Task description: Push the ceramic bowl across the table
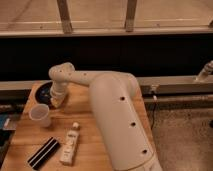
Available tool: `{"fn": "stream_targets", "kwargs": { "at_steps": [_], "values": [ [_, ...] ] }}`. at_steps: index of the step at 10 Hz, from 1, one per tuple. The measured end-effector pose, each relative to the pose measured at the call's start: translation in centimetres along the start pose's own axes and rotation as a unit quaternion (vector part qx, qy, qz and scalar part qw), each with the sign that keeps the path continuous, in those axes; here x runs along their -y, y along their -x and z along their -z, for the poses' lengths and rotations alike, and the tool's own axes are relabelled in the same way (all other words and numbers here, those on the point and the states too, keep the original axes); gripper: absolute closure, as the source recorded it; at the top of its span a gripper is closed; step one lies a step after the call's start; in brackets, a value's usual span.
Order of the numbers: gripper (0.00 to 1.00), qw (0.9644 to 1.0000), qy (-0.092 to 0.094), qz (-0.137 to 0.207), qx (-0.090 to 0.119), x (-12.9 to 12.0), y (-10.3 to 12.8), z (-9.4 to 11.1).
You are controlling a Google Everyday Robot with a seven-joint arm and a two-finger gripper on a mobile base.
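The ceramic bowl (44,91) is black and glossy and sits at the table's far left corner, partly hidden by my arm. My gripper (57,100) is at the bowl's right rim, low over the table (27,137), and seems to touch the bowl. The large white arm reaches in from the lower right and covers the right part of the tabletop.
A small translucent whitish cup (40,115) stands just in front of the bowl. A white bottle (70,145) lies near the front, with a black striped flat object (44,152) to its left. A dark wall and rail run behind the table.
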Motion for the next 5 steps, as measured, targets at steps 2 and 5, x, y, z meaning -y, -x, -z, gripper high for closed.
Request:
{"fn": "stream_targets", "kwargs": {
  "at_steps": [2, 5],
  "values": [
    [1.0, 0.9996, -0.027, 0.003, 0.008, 0.2, 0.4, 1.7],
    [1.0, 0.9953, -0.09, -0.028, 0.02, 1.7, -2.4, 7.4]
  ]
}}
